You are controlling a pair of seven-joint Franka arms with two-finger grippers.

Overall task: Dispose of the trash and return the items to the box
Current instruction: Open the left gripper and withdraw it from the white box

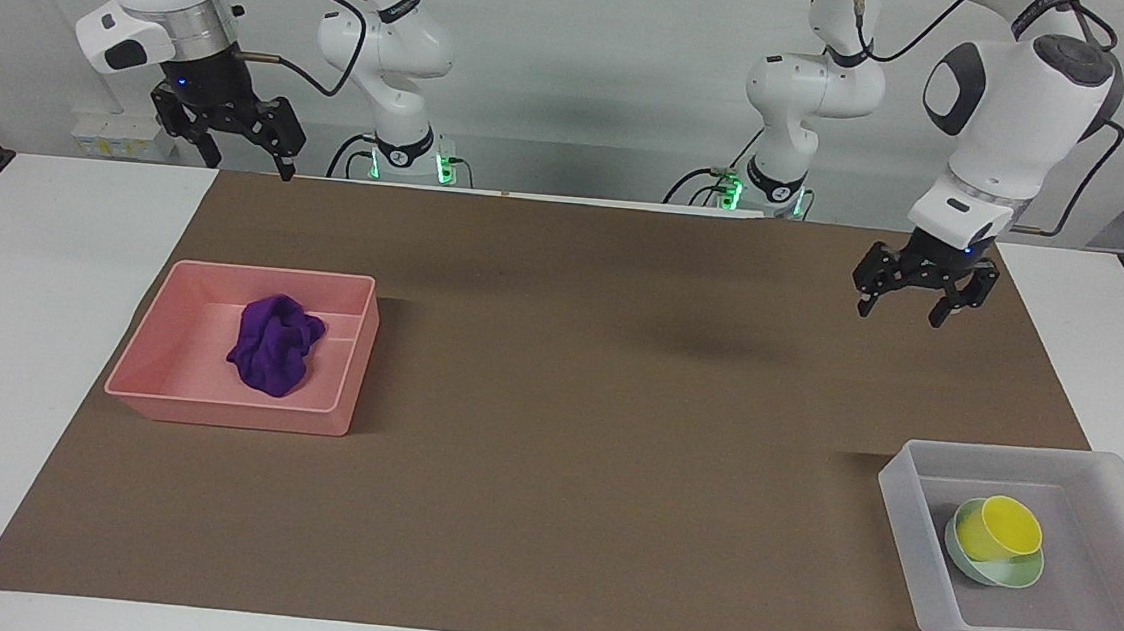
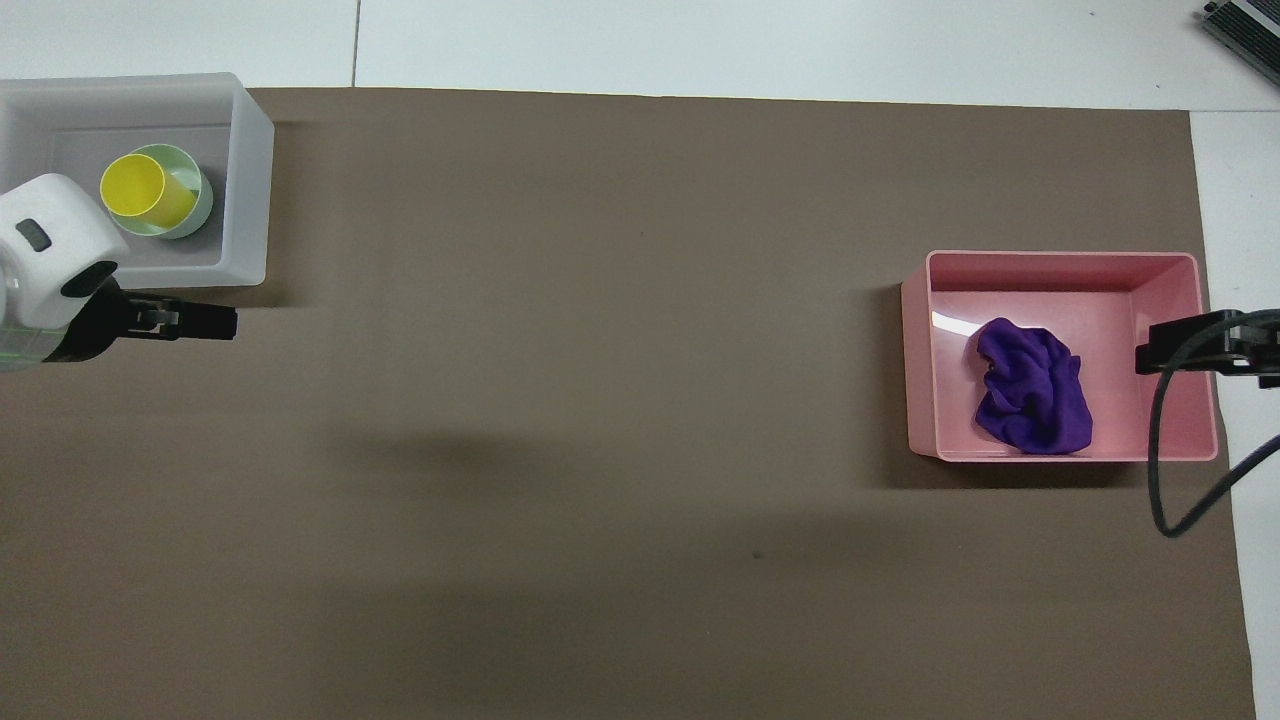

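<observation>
The left gripper (image 1: 912,296) hangs in the air with its two black fingers spread apart and nothing between them. It is over the bare brown mat (image 1: 617,380), at the left arm's end of the table, and the frosted white box (image 1: 909,531) sits on the mat below it, farther from the robots. So the box lies down and away from these jaws, well apart from them. Inside the box rests the pale green bowl (image 1: 1013,574), round and shallow, and the yellow cup (image 1: 997,527) sits in the bowl, leaning on its side with its mouth tipped up. Both look like smooth, hard plastic. The box has low, cloudy walls with its long side running across the table. The right gripper (image 1: 240,135) waits high at the right arm's end of the table, also spread open and empty. The pink tray (image 1: 214,406) lies on the mat near it, farther from the robots, and the purple cloth (image 1: 274,343) sits inside, a soft, crumpled lump with many folds. The tray is a plain box shape with straight walls. I think the job is done, since the cloth is in the tray and the cup and bowl are in the box. If anything needed moving, the left arm is the nearer one for the box and the right arm for the tray.
</observation>
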